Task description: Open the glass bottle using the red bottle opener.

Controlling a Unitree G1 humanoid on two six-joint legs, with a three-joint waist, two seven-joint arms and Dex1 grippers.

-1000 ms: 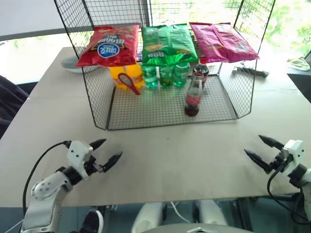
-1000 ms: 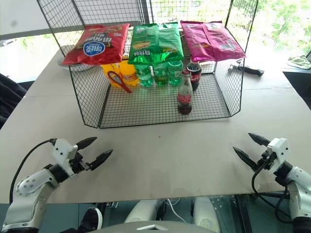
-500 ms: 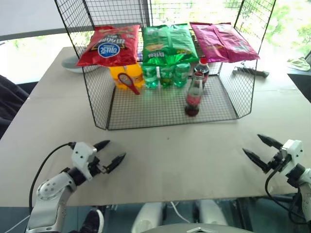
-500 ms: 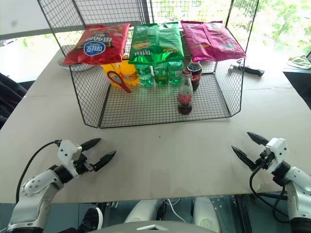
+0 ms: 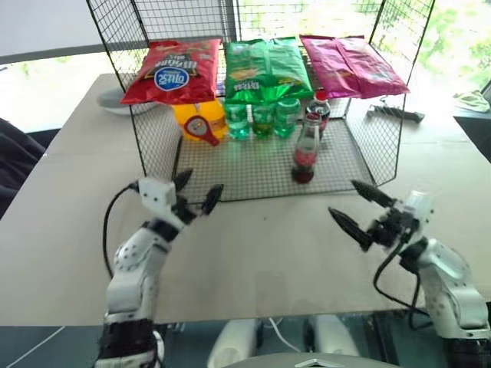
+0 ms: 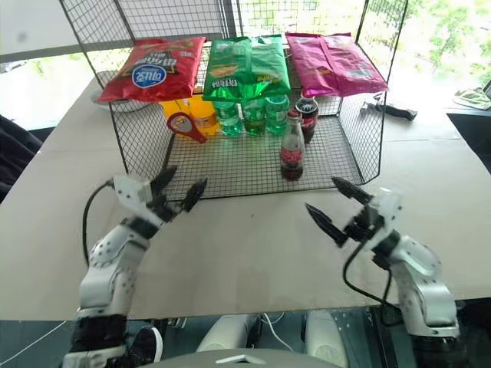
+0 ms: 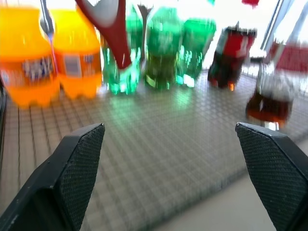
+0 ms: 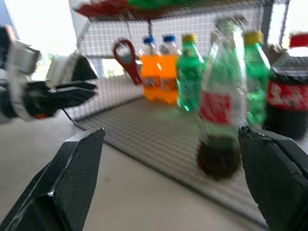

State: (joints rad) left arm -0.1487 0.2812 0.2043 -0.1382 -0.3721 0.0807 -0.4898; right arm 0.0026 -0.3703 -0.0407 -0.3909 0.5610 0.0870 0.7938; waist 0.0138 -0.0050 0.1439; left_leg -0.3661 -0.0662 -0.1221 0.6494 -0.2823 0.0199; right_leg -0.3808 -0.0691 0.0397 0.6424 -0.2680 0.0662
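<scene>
I am reaching in with my left gripper (image 5: 198, 193) spread wide and empty toward the opener (image 5: 202, 129), hanging at the rack's (image 5: 268, 180) back left. My right gripper (image 5: 362, 207), equally wide and empty, is nearing the bottle (image 5: 305, 154), standing front right on the rack floor. Next, I judge, each must close on its own piece.

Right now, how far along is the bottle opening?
Nothing is done yet: the glass bottle stands capped on the wire rack, and the red opener hangs by the orange bottles. In hand: nothing; left gripper and right gripper are open at the rack's front. Left: grab both, pry the cap.
</scene>
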